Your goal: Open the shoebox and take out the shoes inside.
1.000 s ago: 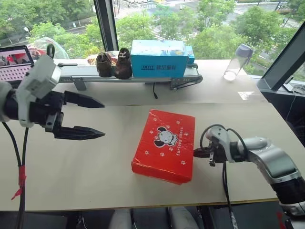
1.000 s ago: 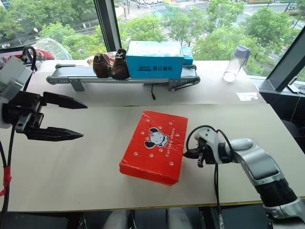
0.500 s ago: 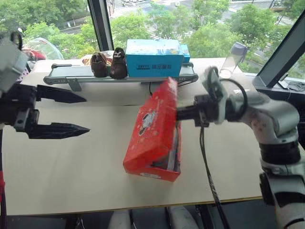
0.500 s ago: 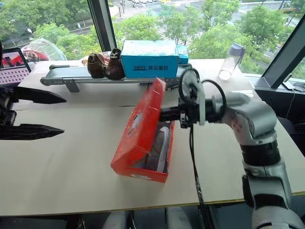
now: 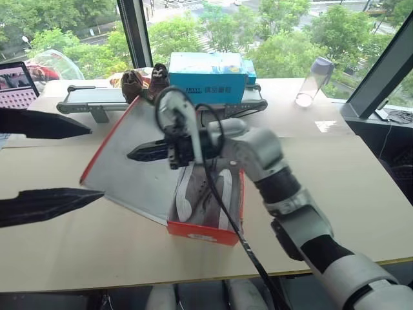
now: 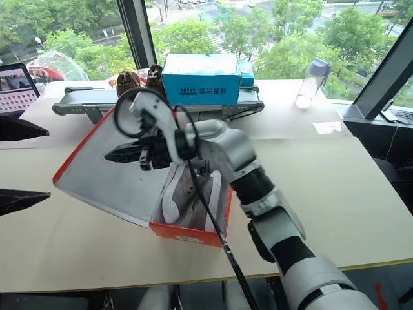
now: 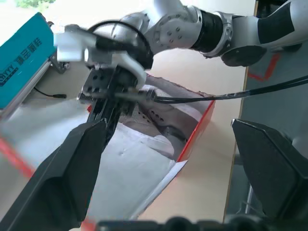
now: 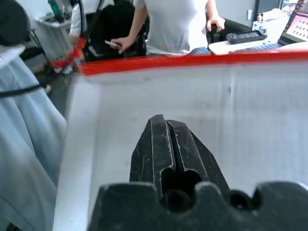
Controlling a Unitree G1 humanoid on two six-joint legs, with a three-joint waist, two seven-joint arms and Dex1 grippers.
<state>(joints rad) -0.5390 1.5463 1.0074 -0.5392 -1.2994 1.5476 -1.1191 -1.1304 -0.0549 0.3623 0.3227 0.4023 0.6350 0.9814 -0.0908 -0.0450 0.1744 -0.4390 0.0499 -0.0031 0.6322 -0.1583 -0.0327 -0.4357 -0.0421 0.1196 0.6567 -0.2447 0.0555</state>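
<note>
The red shoebox [image 5: 205,232] lies open mid-table, its lid [image 5: 132,169] swung over to the left with the white inside showing. Two grey shoes [image 5: 201,191] with white soles lie side by side in it. My right gripper [image 5: 131,155] is shut with nothing in it, and its tip rests against the lid's white inside [image 8: 240,106] below the red rim. My left gripper [image 5: 97,160] stands wide open at the far left, close to the lid's free edge and apart from it. In the left wrist view the shoes [image 7: 166,118] lie beyond its spread fingers.
At the back, a grey conveyor [image 5: 97,103] carries a blue box [image 5: 208,79] and dark brown fuzzy shoes [image 5: 145,79]. A clear bottle [image 5: 310,82] stands at the back right, a screen [image 5: 16,84] at the back left. A person [image 8: 173,24] stands beyond the lid.
My right gripper has swept left, pushing the lid from closed through upright to leaning open, and the shoes now show. The open left gripper has drawn back and up.
</note>
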